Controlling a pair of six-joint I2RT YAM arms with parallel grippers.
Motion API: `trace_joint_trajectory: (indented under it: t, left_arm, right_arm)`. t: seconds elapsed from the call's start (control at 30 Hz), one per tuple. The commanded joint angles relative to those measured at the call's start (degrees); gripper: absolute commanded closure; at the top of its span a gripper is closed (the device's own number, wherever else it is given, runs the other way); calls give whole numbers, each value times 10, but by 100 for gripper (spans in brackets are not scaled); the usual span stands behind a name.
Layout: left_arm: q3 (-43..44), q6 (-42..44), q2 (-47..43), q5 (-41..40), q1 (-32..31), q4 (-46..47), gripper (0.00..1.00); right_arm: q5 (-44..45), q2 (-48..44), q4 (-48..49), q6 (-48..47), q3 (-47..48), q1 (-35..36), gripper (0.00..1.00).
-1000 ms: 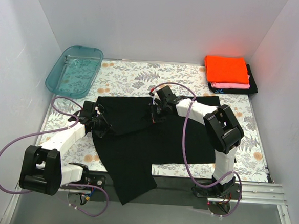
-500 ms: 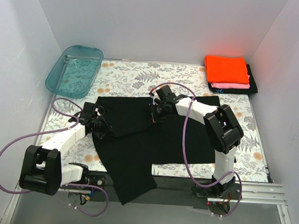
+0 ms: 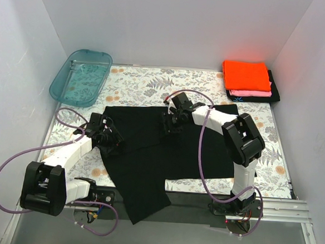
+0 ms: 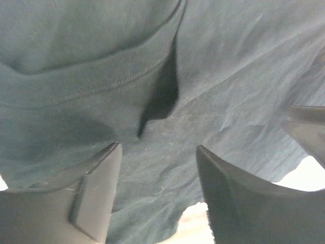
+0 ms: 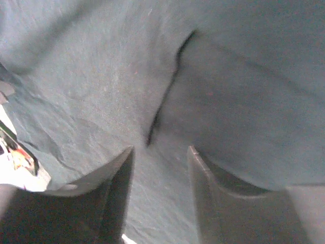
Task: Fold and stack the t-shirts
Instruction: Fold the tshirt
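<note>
A large black t-shirt [image 3: 149, 154] lies spread on the table, its upper part folded over and one end hanging over the near edge. My left gripper [image 3: 111, 138] [image 4: 157, 152] stands open just above the shirt's left side, with only cloth and a ribbed hem [image 4: 101, 76] below the fingers. Over the fold near the shirt's middle, my right gripper [image 3: 170, 126] [image 5: 160, 152] is open too and holds nothing. At the back right is a folded stack: an orange t-shirt [image 3: 245, 75] on a pink one [image 3: 255, 94] on a black one with a light-blue mark [image 3: 238, 97].
A teal see-through tub [image 3: 81, 76] stands at the back left corner. The floral tablecloth [image 3: 148, 82] shows behind the shirt. White walls close in the table on three sides. Purple cables loop from both arms.
Both grippers have opened and let go of the black shirt's folded edge, which now lies flat. The left gripper has shifted a little toward the near edge.
</note>
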Motion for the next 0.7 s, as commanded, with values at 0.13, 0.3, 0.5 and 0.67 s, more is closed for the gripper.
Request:
trace_joint_trajectory:
  t: [0.13,0.3,0.5,0.67]
  left_arm:
    - [122,48,-6,-116,68,-2,28]
    - [169,64,96,-130,91,88,32]
    - [254,72,235,-130,108,151,62]
    - [321,70,294,-114,108,163,84]
  right_arm:
    - [17,-87,0,-28,11,-154,36]
    - [8,-94,44,-25,-9,-267,36]
    - [-16,-77,117,13,-45,-399,43]
    - [-30,-50,178,42,-51,-457,46]
